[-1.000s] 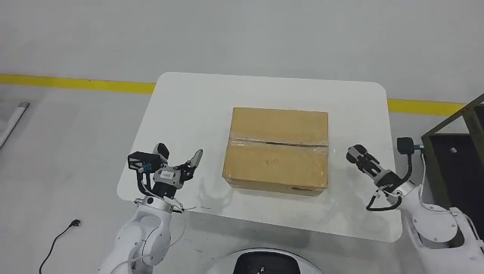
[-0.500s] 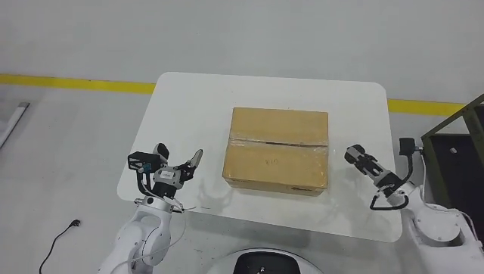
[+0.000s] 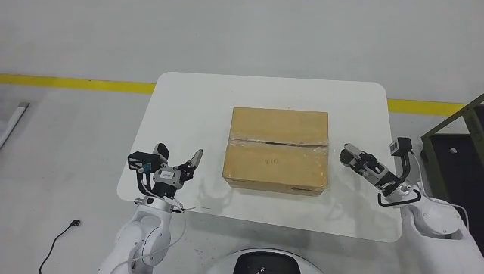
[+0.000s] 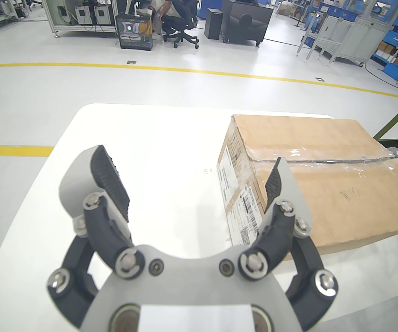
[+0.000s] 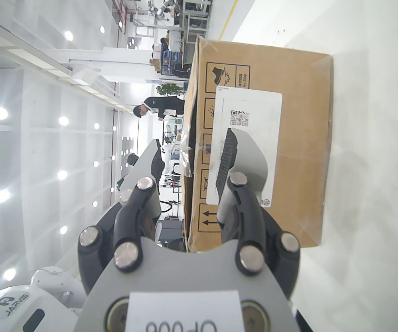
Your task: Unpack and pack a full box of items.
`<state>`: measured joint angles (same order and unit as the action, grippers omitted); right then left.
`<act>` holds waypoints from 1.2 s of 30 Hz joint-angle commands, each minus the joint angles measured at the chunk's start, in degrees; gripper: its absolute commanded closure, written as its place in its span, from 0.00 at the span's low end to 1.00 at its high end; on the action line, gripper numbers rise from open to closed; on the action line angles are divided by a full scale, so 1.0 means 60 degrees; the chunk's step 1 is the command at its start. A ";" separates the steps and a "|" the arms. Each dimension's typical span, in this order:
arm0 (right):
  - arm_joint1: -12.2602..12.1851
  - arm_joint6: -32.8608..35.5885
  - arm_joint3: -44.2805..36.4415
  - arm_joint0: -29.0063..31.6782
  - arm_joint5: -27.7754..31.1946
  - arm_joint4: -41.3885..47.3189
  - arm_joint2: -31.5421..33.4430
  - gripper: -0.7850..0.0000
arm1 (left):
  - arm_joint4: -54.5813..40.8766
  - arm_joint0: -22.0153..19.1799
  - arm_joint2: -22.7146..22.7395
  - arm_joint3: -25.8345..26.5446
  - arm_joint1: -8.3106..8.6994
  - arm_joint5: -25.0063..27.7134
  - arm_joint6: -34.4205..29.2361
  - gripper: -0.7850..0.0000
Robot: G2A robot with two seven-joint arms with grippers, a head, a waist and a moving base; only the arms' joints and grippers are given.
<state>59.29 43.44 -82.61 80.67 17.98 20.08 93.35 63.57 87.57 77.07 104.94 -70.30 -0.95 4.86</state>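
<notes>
Cardboard box point(image 3: 277, 150), brown, matte, square-edged, is sitting shut at the middle of a smooth white table point(image 3: 189, 107). Glossy clear tape point(image 3: 278, 144) is sealing its top seam. Left gripper point(image 4: 189, 155) is hovering near one short end, spread wide and empty. Right gripper point(image 5: 193, 139) is facing the labelled opposite end, parted and empty. Likely needed: bracing one end while breaking the tape, since the table looks slippery.

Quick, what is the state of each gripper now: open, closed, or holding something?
Left gripper: open, holding nothing.
Right gripper: open, holding nothing, beside the box but apart from it.
</notes>
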 commanded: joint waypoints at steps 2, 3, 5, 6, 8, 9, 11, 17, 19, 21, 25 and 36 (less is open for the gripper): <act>0.0034 -0.0066 0.0091 -0.0123 0.0012 -0.0087 -0.0259 0.55 | 0.0000 0.0000 0.0000 0.0000 0.0000 0.0000 0.0000 0.00; 0.0047 -0.0101 0.0129 -0.0171 -0.0008 -0.0098 -0.0337 0.55 | 0.0000 0.0000 0.0000 0.0000 0.0000 0.0000 0.0000 0.00; 0.0070 -0.0154 0.0179 -0.0268 -0.0039 -0.0097 -0.0479 0.57 | 0.0000 0.0000 0.0000 0.0000 0.0000 0.0000 0.0000 0.00; 0.0079 -0.0183 0.0190 -0.0316 -0.0043 -0.0111 -0.0537 0.58 | 0.0000 0.0000 0.0000 0.0000 0.0000 0.0000 0.0000 0.00; 0.0095 -0.0224 0.0207 -0.0398 -0.0054 -0.0133 -0.0630 0.61 | 0.0000 0.0000 0.0000 0.0000 0.0000 0.0000 0.0000 0.00; 0.0101 -0.0232 0.0200 -0.0435 -0.0064 -0.0122 -0.0664 0.62 | 0.0000 0.0000 0.0000 0.0000 0.0000 0.0000 0.0000 0.00; 0.0108 -0.0227 0.0152 -0.0497 -0.0057 -0.0102 -0.0703 0.69 | 0.0000 0.0000 0.0000 0.0000 0.0000 0.0000 0.0000 0.00; 0.0093 -0.0209 -0.0082 -0.0554 -0.0136 -0.0193 -0.0646 1.00 | 0.0000 0.0000 0.0000 0.0000 0.0000 0.0000 0.0000 0.00; 0.0062 -0.0223 -0.0349 -0.0533 -0.0133 -0.0418 -0.0515 1.00 | 0.0000 0.0000 0.0000 0.0000 0.0000 0.0000 0.0000 0.00; 0.0034 -0.0255 -0.0763 -0.0494 -0.0230 -0.0597 -0.0383 1.00 | 0.0000 0.0000 0.0000 0.0000 0.0000 0.0000 0.0000 0.00; -0.0004 -0.0121 -0.1638 -0.0505 -0.0444 -0.0789 -0.0274 1.00 | 0.0000 0.0000 0.0000 0.0000 0.0000 0.0000 0.0000 0.00; 0.0107 0.0008 -0.2691 -0.2095 -0.0955 -0.2059 -0.1840 1.00 | 0.0000 0.0000 0.0000 0.0000 0.0000 0.0000 0.0000 0.00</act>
<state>59.83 43.52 -98.75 69.41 12.27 8.32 83.39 63.57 87.57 77.07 104.94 -70.30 -0.95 4.86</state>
